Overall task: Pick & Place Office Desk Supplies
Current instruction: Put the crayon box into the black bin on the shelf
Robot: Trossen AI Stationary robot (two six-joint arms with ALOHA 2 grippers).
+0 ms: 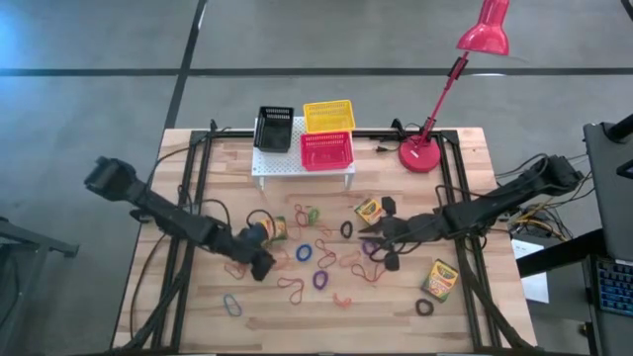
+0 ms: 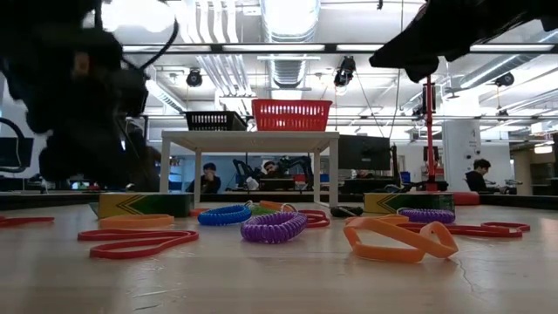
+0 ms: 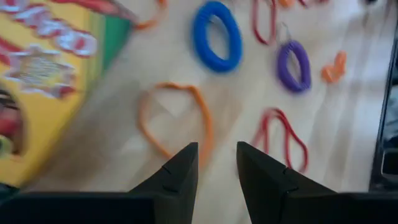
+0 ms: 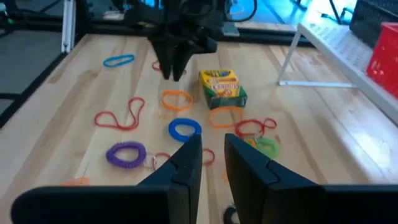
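Your left gripper (image 3: 216, 163) is hovering with jaws narrowly parted and empty, thin orange elastic loop (image 3: 177, 121) lying flat just beyond its fingertips, beside yellow-and-green cardboard crayon box (image 3: 43, 81). Left arm is nearer. Right gripper (image 4: 211, 158) is waiting mid-table, narrow gap, empty.

Open-plan lab: exposed ceiling ducts (image 2: 288, 65), strip lights, monitors (image 2: 362, 153), seated people (image 2: 478, 174) at workstations.
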